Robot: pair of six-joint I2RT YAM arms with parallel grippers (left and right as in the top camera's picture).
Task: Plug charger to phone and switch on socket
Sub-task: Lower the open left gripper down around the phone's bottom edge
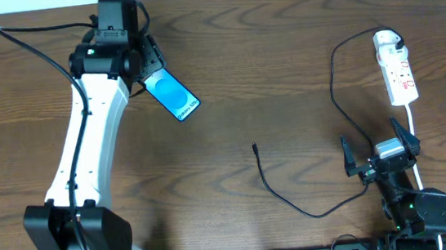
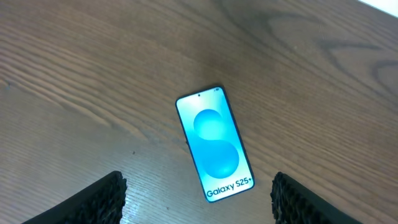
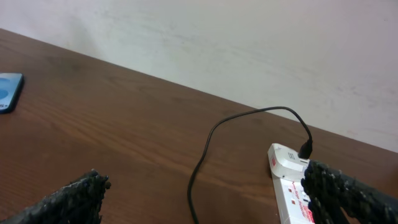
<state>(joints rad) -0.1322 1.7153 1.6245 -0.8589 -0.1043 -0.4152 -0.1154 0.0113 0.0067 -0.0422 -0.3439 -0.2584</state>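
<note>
Above phone (image 1: 173, 97), left arm (image 1: 86, 146) outstretched

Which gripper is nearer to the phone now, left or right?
Left. The left gripper hangs right by the phone; the right gripper is far off on the other side, near the power strip.

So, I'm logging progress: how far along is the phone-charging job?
Done: charger looks plugged into the socket. In hand: nothing; the open left gripper hovers over the phone, right gripper open, empty. Left: connector tip, lying free, into the phone, then the socket switch.
</note>
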